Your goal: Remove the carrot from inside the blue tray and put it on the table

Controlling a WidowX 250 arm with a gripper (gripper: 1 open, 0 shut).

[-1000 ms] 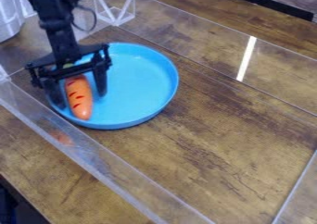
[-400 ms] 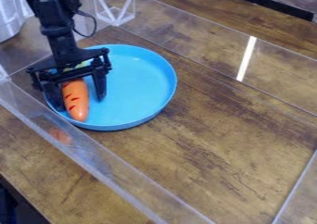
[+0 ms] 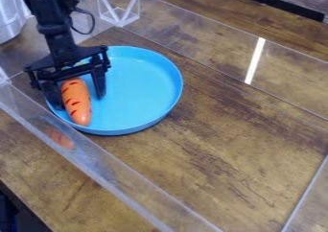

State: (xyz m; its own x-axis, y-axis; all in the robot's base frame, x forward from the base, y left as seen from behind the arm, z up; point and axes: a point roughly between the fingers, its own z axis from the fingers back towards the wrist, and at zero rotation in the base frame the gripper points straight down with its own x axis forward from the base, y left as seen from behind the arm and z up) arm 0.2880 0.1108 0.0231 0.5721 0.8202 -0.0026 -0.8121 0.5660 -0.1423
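Note:
The orange carrot (image 3: 79, 100) lies inside the round blue tray (image 3: 144, 82), at its left side near the rim. My black gripper (image 3: 68, 81) points down over the carrot's upper end, open, one finger on each side of it. The leafy top is hidden by the gripper. Whether the fingers touch the carrot I cannot tell. The dark wood-plank table (image 3: 231, 130) stretches to the right and front of the tray.
A clear plastic wall (image 3: 90, 164) runs along the table's front left edge, close to the tray. A white wire object (image 3: 118, 6) stands at the back behind the arm. A bright reflection (image 3: 255, 58) streaks the tabletop at right.
The gripper has shifted slightly left and back over the carrot. Its jaws stay open and the carrot has shifted slightly left.

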